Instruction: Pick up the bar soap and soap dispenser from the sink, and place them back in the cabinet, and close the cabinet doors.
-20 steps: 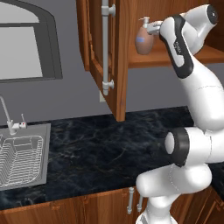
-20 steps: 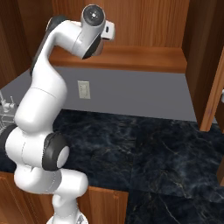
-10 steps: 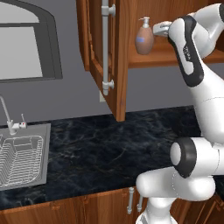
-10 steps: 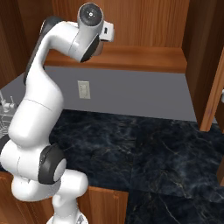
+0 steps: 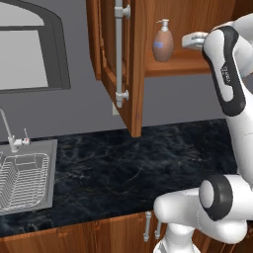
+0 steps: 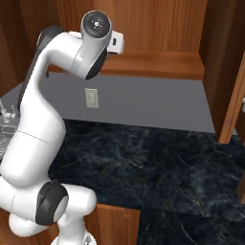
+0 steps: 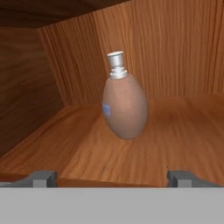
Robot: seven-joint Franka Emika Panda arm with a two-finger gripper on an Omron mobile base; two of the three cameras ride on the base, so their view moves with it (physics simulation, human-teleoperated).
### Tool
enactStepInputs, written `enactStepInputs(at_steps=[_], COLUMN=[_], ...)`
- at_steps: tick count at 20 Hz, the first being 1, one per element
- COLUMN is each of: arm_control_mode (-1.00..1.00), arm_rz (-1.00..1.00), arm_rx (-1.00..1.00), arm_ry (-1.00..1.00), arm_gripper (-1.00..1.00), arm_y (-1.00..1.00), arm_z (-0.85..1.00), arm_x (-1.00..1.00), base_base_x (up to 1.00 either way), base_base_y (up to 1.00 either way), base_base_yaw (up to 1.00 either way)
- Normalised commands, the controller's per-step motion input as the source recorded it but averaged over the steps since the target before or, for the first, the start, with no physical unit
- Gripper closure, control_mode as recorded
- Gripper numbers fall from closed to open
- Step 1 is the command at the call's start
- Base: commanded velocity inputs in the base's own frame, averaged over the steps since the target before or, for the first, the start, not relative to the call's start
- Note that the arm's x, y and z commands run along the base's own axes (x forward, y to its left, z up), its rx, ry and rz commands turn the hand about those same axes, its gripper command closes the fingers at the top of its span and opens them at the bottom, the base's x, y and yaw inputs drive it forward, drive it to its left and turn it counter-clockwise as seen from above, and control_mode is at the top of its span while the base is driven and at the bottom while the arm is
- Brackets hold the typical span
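Observation:
The brown soap dispenser with its white pump stands upright on the inner shelf of the cabinet. My gripper hovers just to its right, open, clear of the bottle. Seen from the hand, the soap dispenser stands alone ahead on the shelf, and my gripper holds nothing between its wide-apart fingertips. The left cabinet door hangs open, showing its silver bar handle. At the lower left lies the sink. The bar soap is out of view.
A wire dish rack fills the basin, with the faucet behind it. The dark marble counter runs under the cabinet. The right cabinet door stands open at the right edge. A wall outlet sits below the shelf.
My open gripper has backed away from the soap dispenser toward the right. The bottle stays upright on the shelf.

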Motion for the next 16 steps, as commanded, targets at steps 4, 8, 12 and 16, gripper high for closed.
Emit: enactStepInputs(at_steps=[4,8,12,16], arm_control_mode=[-1.00,-1.00,-1.00,-1.00], arm_rz=[0.00,-0.02,-0.02,-0.05], arm_rx=[-0.02,-0.07,-0.07,-0.09], arm_ry=[-0.01,-0.01,0.01,0.01], arm_gripper=[-1.00,-1.00,-1.00,-1.00], arm_y=[-0.01,-0.01,-0.02,0.00], arm_z=[-0.27,-0.25,-0.23,-0.31], arm_x=[-0.50,-0.45,-0.44,-0.42], base_base_x=[0.00,0.00,0.00,0.00], base_base_y=[0.00,0.00,0.00,0.00], base_base_yaw=[0.00,0.00,0.00,0.00])
